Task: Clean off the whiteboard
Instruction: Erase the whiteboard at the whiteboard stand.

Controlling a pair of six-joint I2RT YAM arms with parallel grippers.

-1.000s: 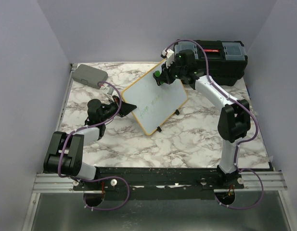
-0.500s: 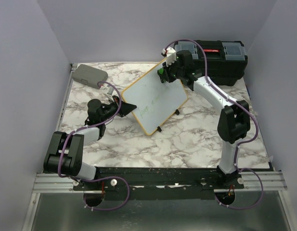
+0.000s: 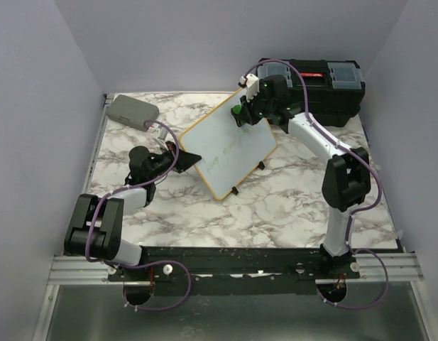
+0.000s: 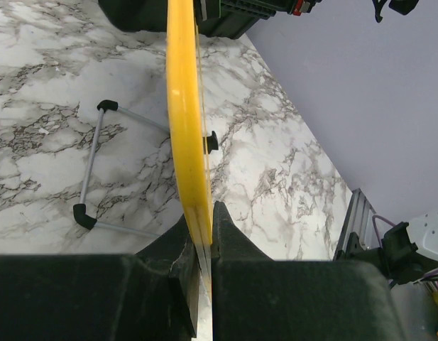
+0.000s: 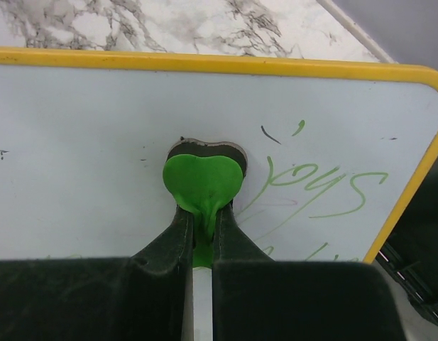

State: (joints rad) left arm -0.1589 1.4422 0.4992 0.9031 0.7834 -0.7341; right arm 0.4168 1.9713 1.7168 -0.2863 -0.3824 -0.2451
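Jaws of the right gripper (image 5: 201, 217) were closed on the handle of a green eraser (image 5: 202, 177). Its dark pad lay flat against the whiteboard (image 5: 84, 142), just beside the green writing (image 5: 318, 188). This grip probably let the arm push the pad across the letters, which were not yet wiped. The left gripper (image 4: 202, 220) was closed too, pinching the yellow frame at the board's left edge. It seemed to be there so that the board would not slide or fall under the push. The board stood tilted on its wire stand (image 4: 91, 167) in the middle of the table (image 3: 275, 206). Behind it was a black toolbox (image 3: 325, 89), lid shut, and at the far left corner a grey case (image 3: 132, 110), also shut. What was inside either one could not be seen.
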